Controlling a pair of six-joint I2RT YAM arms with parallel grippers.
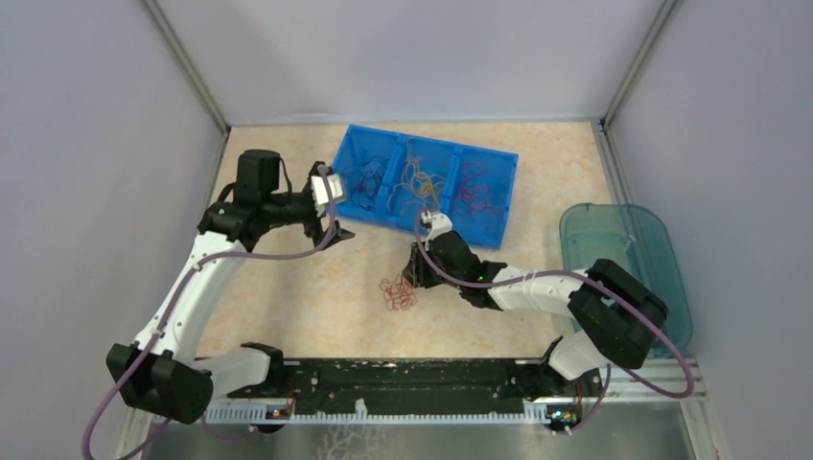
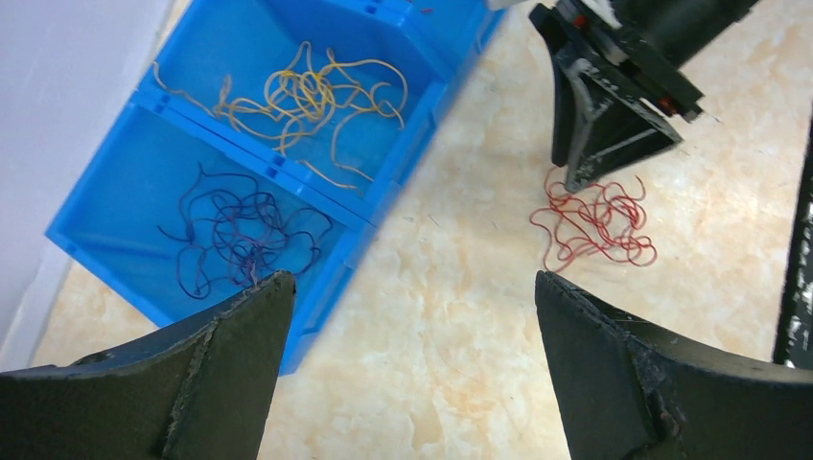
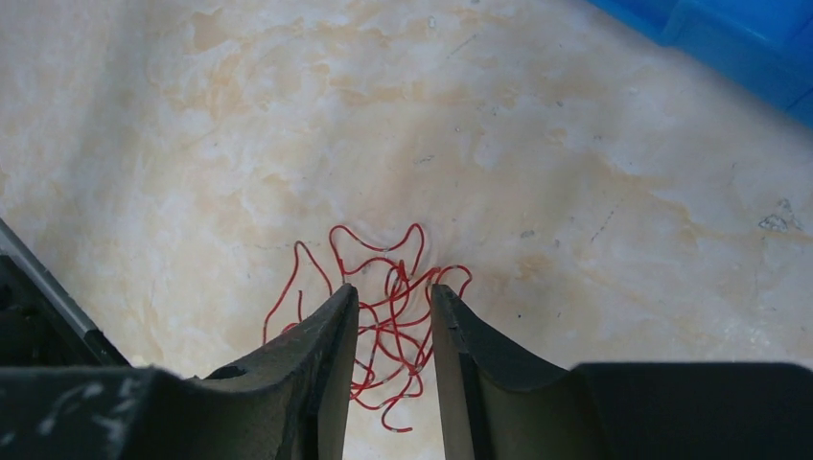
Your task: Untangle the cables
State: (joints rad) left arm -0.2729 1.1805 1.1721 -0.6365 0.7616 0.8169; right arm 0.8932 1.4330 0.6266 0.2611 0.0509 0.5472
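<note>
fig.: pick-up step, with the right gripper (image 3: 393, 292) set over the loose red cables (image 3: 369, 240) and the left gripper (image 2: 412, 278) standing by.
the right gripper's fingers stand narrowly parted at the table (image 3: 575, 144), straddling the middle of the red tangle. strands show in the gap between the fingers and spill out ahead of the tips and to either side, and no firm pinch is visible. the left gripper is spread wide and holds nothing. the blue bin (image 1: 508, 196) lies ahead and to its left, with dark purple-blue cables (image 2: 240, 235) and orange-yellow cables (image 2: 307, 96) in adjoining compartments, and the red tangle lies ahead to its right. judged step: taking hold of the red bundle. the next move likely calls for pressing the fingers fully together on a few strands, then lifting slowly, since the interlocked loops may drag the whole clump.
</note>
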